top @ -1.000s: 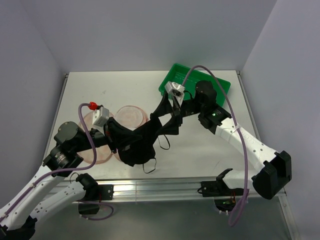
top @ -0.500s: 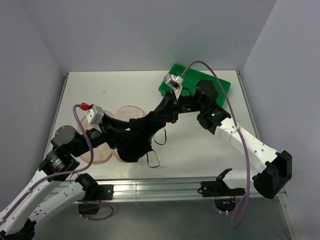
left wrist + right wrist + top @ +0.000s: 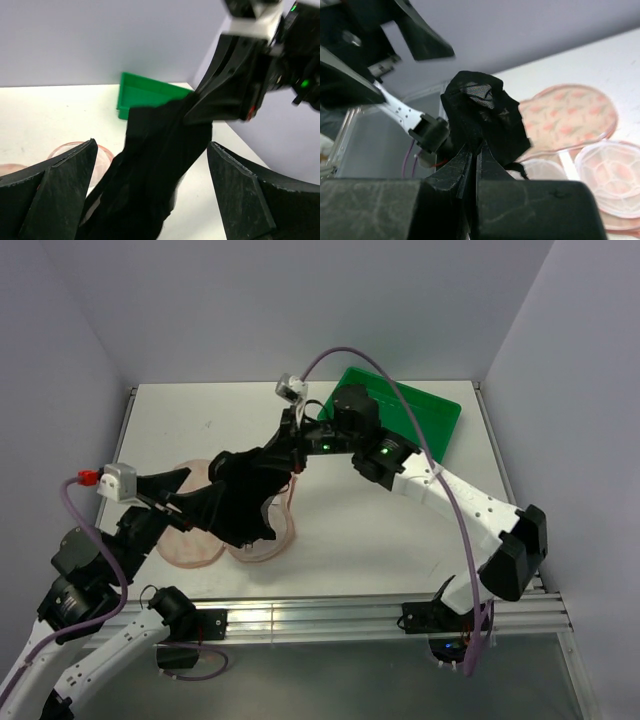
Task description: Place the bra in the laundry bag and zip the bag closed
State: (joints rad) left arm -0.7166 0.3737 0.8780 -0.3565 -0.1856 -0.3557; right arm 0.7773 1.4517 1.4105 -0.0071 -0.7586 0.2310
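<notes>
We see the right jaws pinched shut on a bunch of the bra (image 3: 480,117), which hangs over the laundry bag (image 3: 195,548) on the tabletop (image 3: 380,530) and hides much of it. The left jaws gape wide beside the black fabric; whether they touch it we cannot tell.

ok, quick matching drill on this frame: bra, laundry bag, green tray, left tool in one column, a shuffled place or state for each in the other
1. bra
2. laundry bag
3. green tray
4. left tool

A. at the far right corner of the table
B. open wide, gripping nothing
C. black, pinched in the shut right tool
D. lying open, pink halves spread flat

Pairs: 1-C, 2-D, 3-A, 4-B
</notes>
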